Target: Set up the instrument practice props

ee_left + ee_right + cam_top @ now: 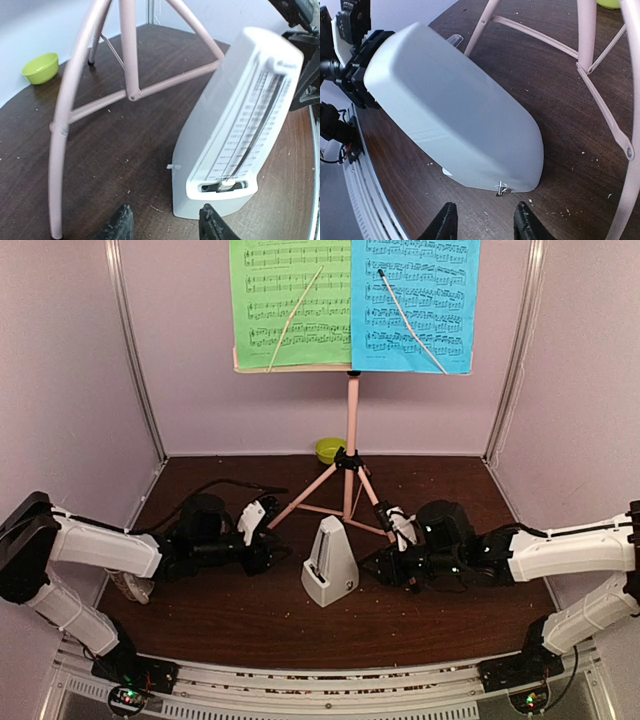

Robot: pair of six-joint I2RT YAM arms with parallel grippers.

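The left jaws stand half spread, empty, just short of the metronome [235, 125]; the right jaws likewise at its back. Only fingertips [122, 225] show; the metronome's scale is blurred.

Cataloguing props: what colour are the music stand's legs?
The music stand's legs are pale pink, clearest in the left wrist view.

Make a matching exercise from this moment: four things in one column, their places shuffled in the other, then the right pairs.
Things
1. green sheet
2. blue sheet
3. metronome
4. bowl

Places
A. on the table, in front of the stand
B. right half of the stand's desk
C. at the table's far edge, behind the stand
D. left half of the stand's desk

Pairs: 1-D, 2-B, 3-A, 4-C
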